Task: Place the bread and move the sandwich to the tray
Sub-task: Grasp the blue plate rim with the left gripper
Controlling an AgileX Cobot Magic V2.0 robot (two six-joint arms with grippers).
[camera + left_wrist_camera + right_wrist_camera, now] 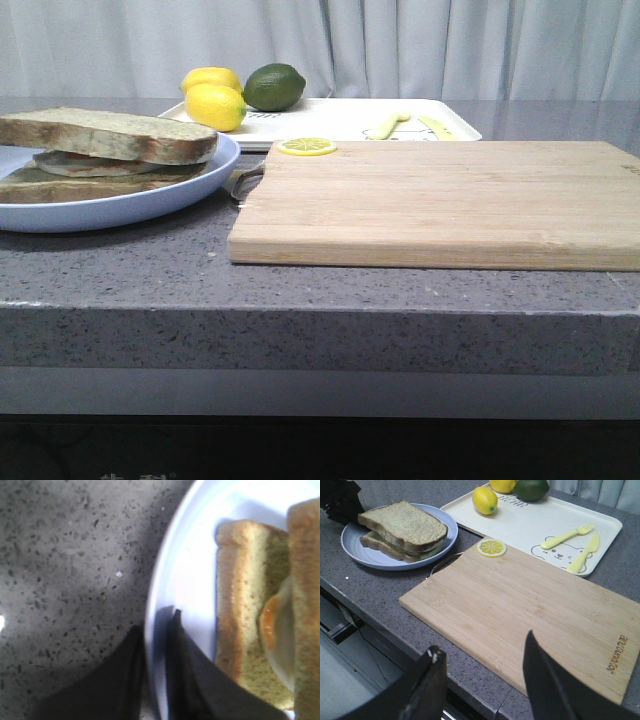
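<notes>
The sandwich [110, 145] sits on the pale-blue plate [150, 205] at the table's left. The thick speckled bread [402, 522] lies on top of the stack, and the egg's orange yolk [267, 622] shows between the slices. My left gripper [157, 625] is shut on the plate's rim [170, 580], one finger outside it and one inside. My right gripper [482, 642] is open and empty above the table's front edge, near the cutting board. The white tray [340, 118] lies at the back. Neither gripper shows in the front view.
A wooden cutting board [450, 200] lies right of the plate with a lemon slice [307, 147] on its far corner. On the tray are two lemons [215, 105], an avocado [274, 86], a yellow fork [567, 535] and a knife [585, 552].
</notes>
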